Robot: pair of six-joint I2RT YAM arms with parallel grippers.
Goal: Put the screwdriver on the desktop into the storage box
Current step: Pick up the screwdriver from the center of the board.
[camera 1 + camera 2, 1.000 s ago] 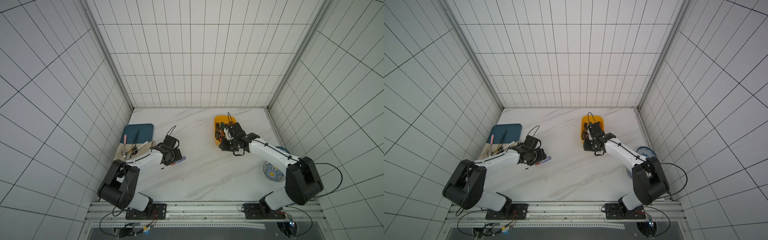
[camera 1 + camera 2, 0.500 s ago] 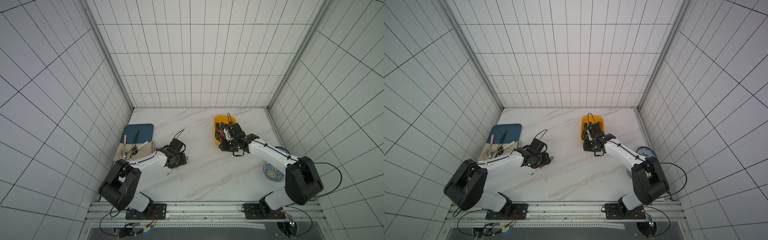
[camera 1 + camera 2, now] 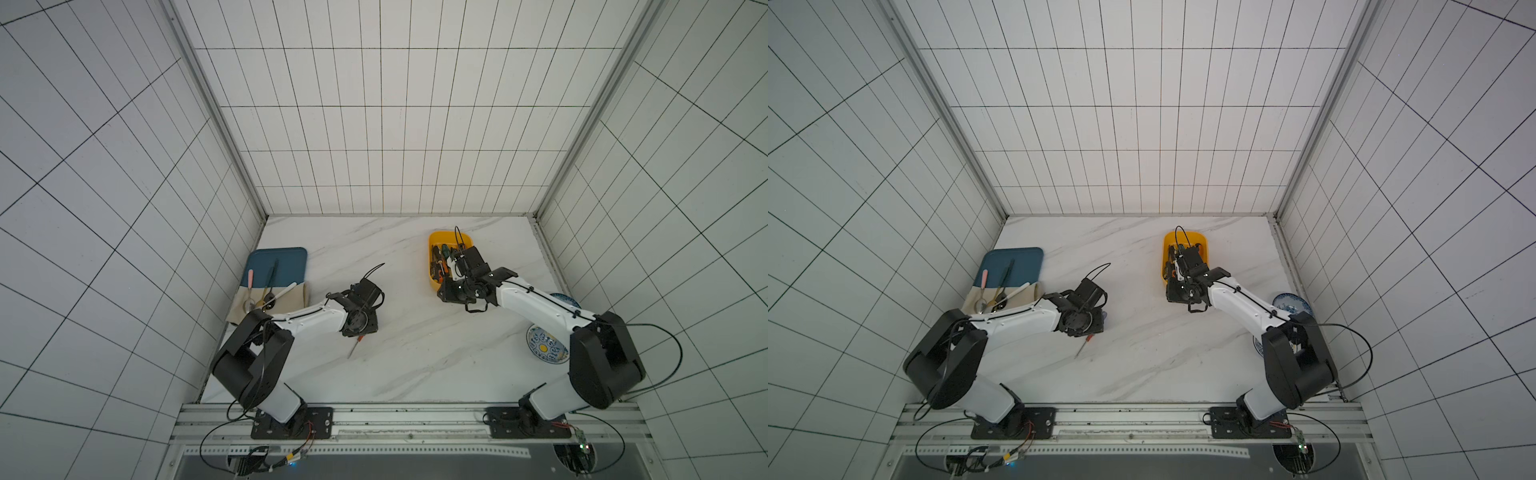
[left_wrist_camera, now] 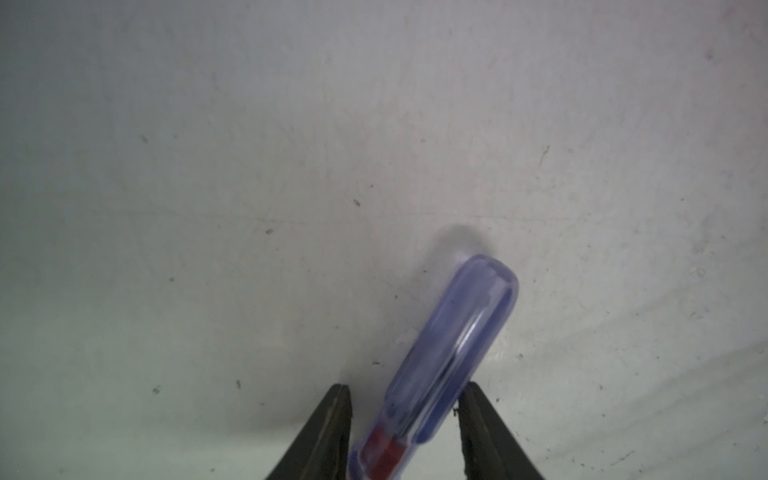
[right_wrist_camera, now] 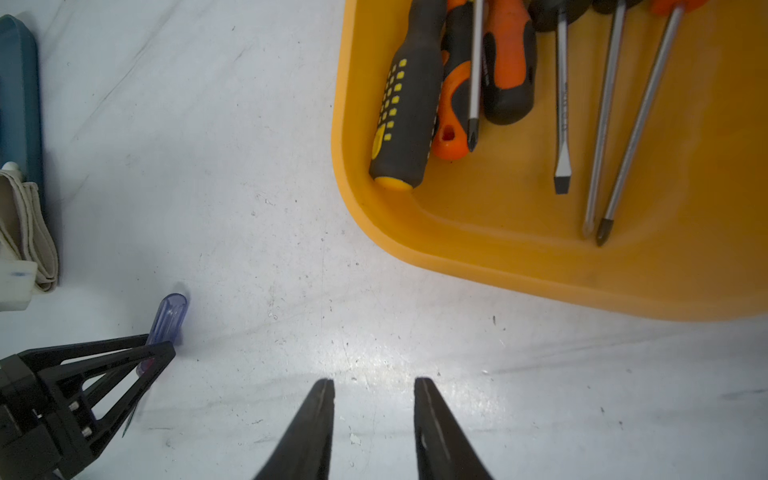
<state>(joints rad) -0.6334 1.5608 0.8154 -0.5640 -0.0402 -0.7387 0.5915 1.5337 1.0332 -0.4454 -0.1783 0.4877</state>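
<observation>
Movement on the left: the black two-fingered left gripper (image 4: 405, 386) has swung out across the table and dropped over the small screwdriver (image 4: 457, 332) with the see-through blue plastic handle and red collar, which already lay partly under it a second ago. The jaws have narrowed and now stand part-open astride that handle, one fingertip touching it; whether they bite yet, I cannot tell. The screwdriver lies flat on the white, grey-veined marble-look desktop (image 3: 415, 332), its thin steel shaft (image 3: 354, 349) and red collar poking out from under the wrist, well apart from the yellow-orange, round-cornered plastic storage box (image 5: 498, 270). Pick-up looks imminent, carry to follow. The black right gripper (image 5: 375, 380) hasn't budged: jaws slightly apart, empty, just beside the box. Writing? Faint engraving runs along a flat-blade driver (image 5: 562, 104) lying in the box, too small to read.
</observation>
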